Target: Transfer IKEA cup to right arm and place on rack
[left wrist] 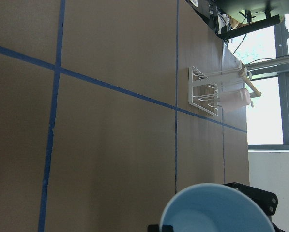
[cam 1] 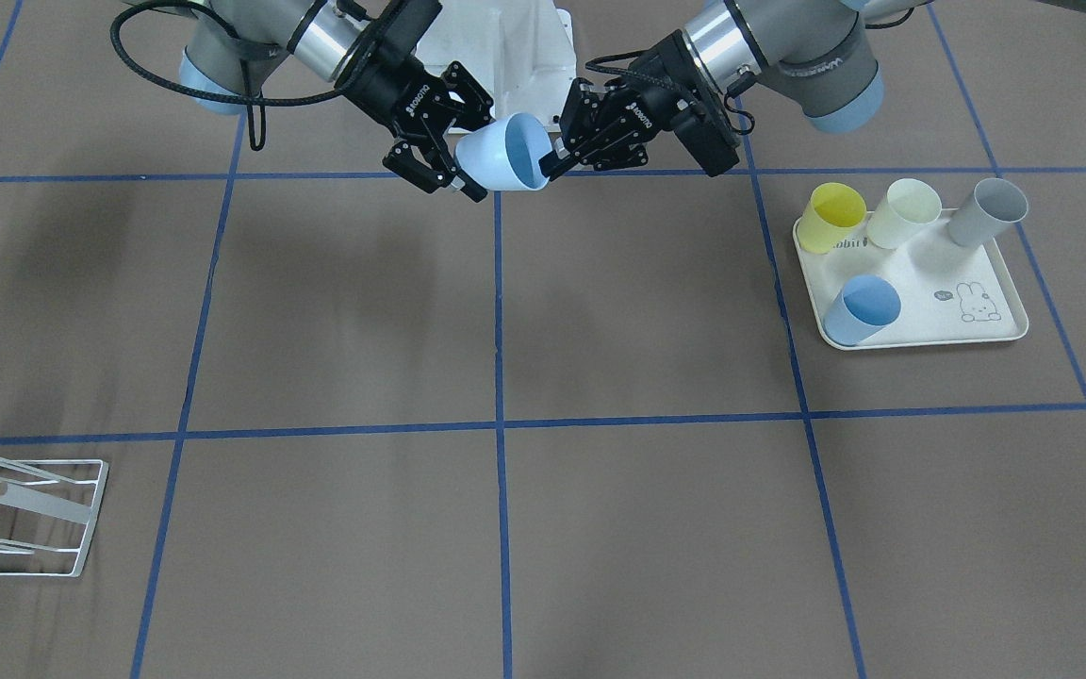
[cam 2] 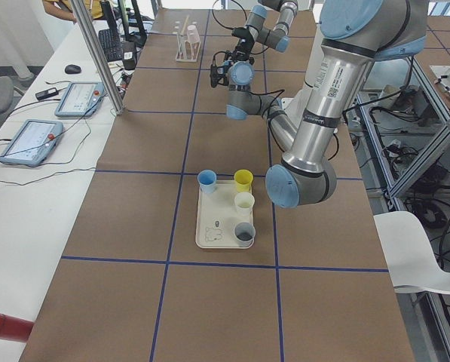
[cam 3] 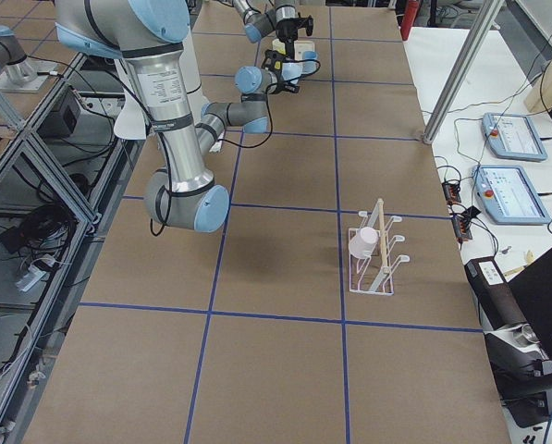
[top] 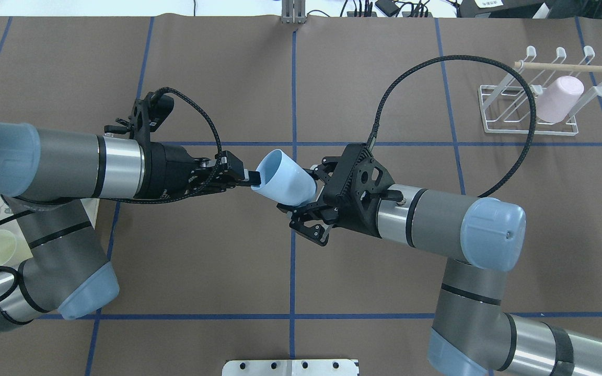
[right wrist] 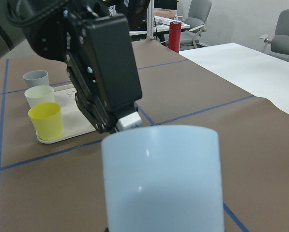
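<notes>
- Top centre, you'll see the cup [cam 1: 501,156] is pale blue.
- At right, your cream tray [cam 1: 925,269] has a rabbit print.
- The table [cam 1: 656,311] is brown with blue grid lines.

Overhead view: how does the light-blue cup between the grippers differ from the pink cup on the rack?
The light-blue cup is off the table, its rim pinched by the left gripper; the pink cup rests on the rack. The light-blue cup lies sideways with its mouth towards the left gripper; the pink cup leans mouth-down. Both are plain, handleless, tapered cups.
</notes>
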Robot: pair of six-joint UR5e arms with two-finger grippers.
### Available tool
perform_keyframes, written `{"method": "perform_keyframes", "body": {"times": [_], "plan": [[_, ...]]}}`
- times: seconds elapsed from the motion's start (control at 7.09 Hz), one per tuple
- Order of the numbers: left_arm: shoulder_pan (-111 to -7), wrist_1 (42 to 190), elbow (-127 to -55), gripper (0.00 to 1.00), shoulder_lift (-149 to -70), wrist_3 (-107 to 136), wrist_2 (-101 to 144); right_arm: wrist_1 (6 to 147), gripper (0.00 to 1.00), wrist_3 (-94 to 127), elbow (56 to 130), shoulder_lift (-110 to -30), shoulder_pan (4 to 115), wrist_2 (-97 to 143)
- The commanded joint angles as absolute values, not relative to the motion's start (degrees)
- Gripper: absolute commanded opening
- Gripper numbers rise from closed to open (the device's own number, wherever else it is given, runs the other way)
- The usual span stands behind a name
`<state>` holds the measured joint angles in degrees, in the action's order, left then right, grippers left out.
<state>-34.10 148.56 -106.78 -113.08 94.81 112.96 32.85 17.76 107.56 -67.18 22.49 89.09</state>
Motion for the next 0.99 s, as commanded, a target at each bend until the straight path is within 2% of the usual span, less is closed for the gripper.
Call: {"method": "perform_keyframes", "body": {"times": [0.0,0.14,0.42,0.85], "plan": [[-34.89,148.45,-107.92,1.00,-113.12,94.48,113.55,32.87,0.15,17.75,107.67,-67.50,22.59,89.12],[-36.63,148.10,-108.19,1.00,-112.25,92.83,114.77,32.87,0.10,17.75,107.67,-67.76,23.37,89.12],[-41.46,147.74,-108.19,1.00,-105.33,80.67,116.81,36.97,0.00,17.75,107.49,-68.46,26.87,89.30],[-44.21,147.74,-108.28,1.00,-101.25,72.42,116.98,53.56,0.00,16.27,107.67,-68.55,36.79,90.09]]}}
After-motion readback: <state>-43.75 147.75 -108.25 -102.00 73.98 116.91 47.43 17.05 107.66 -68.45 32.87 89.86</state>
